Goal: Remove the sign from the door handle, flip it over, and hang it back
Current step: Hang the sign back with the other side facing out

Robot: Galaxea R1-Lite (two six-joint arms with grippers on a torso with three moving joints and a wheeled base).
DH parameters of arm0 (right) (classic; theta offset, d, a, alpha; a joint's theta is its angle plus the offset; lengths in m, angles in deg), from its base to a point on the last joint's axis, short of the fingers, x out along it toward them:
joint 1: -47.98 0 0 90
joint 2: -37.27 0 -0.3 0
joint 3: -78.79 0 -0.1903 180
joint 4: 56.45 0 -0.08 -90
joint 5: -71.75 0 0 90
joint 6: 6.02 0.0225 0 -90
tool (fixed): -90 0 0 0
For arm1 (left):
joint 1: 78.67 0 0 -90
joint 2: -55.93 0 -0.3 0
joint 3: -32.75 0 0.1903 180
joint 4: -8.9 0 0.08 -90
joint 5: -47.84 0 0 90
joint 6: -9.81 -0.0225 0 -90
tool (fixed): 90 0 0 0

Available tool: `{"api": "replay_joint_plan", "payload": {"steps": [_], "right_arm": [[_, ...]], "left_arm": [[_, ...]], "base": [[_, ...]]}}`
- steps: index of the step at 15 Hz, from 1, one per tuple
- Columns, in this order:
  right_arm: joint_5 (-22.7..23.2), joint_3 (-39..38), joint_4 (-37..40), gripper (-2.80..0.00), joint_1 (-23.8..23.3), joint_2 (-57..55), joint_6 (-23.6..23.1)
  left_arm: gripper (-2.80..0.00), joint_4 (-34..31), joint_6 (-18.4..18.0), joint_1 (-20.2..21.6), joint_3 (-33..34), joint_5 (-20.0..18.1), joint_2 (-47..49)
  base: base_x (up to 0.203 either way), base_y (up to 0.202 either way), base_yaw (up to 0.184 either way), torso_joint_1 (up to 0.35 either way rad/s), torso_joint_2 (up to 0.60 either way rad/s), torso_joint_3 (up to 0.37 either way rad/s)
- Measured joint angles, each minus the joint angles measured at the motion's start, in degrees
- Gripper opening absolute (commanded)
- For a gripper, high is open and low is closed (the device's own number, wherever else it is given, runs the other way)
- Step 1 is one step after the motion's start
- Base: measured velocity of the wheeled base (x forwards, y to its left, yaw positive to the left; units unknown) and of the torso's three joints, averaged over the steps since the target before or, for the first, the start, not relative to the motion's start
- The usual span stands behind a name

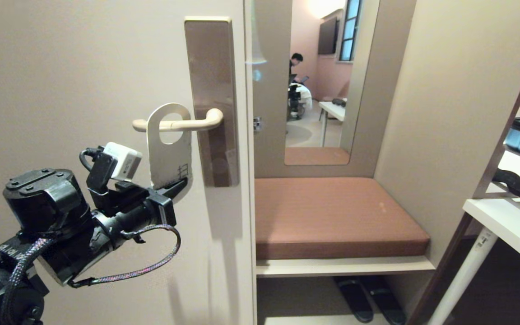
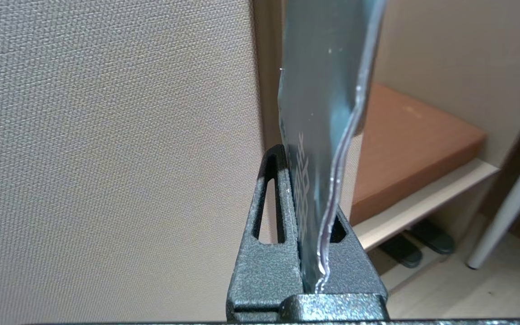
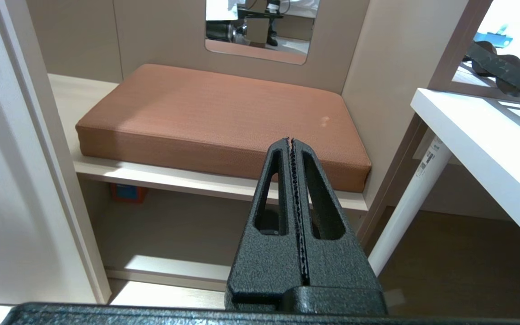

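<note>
Sign (image 1: 169,155) bottom edge — between left gripper (image 1: 176,186) fingers

A white sign (image 1: 169,155) with dark linework hangs on a cream door handle (image 1: 178,125) against a brown plate (image 1: 210,67).

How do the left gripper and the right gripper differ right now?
The left gripper is shut on the sign's lower edge at the door handle; the right gripper is shut on nothing. The left is raised by the door; the right points toward the brown cushion. Both are black.
</note>
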Motion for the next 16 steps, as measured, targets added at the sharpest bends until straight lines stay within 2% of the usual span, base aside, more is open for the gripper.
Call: {"api": "replay_joint_plan", "payload": {"steps": [9,13,16], "right_arm": [[-0.04,0.00,-0.02,-2.80,0.00,0.00,-0.02],[-0.05,0.00,0.00,-2.80,0.00,0.00,0.00],[0.00,0.00,0.00,-2.80,0.00,0.00,0.00]], "left_arm": [[-2.80,0.00,0.03,-5.54,-0.11,17.12,-0.50],[-2.80,-0.02,0.02,-8.24,-0.15,20.17,-0.52],[-2.80,-0.02,-0.03,-10.51,0.00,24.21,-0.52]], "base": [[0.000,0.000,0.000,0.000,0.00,0.000],[0.000,0.000,0.000,0.000,0.00,0.000],[0.000,0.000,0.000,0.000,0.00,0.000]]}}
